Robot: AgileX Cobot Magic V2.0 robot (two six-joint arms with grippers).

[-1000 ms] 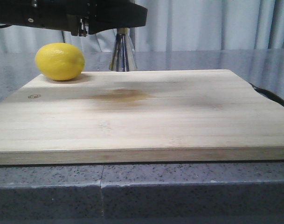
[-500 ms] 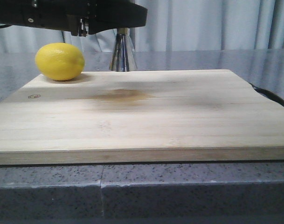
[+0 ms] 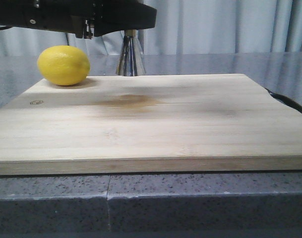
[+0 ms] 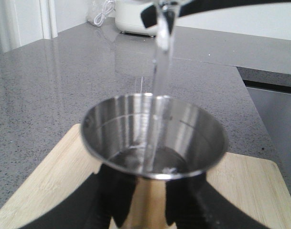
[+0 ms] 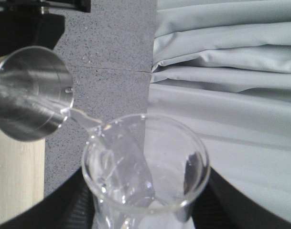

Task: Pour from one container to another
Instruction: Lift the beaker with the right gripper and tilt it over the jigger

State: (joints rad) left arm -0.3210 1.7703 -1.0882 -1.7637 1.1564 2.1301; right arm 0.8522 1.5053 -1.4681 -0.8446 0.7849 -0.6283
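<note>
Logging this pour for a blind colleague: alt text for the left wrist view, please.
A clear stream of liquid falls from above into the open steel jigger, which the left gripper holds upright. Behind lie a wooden board and grey countertop.

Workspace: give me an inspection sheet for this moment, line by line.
Surface: pale wooden cutting board with a brownish stain, lying on a grey speckled counter.
Job's things: clear glass beaker tipped, a stream of clear liquid running from its lip into the steel jigger; liquid already pooled in the cup.
Clutter: lemon at the board's far left corner.
Grippers: left end effector shut on the jigger's body; right end effector shut on the beaker.
Cables: white cord by a white appliance at the counter's far end.
Surroundings: grey curtain behind; dark object past the board's right edge, unidentifiable.
</note>
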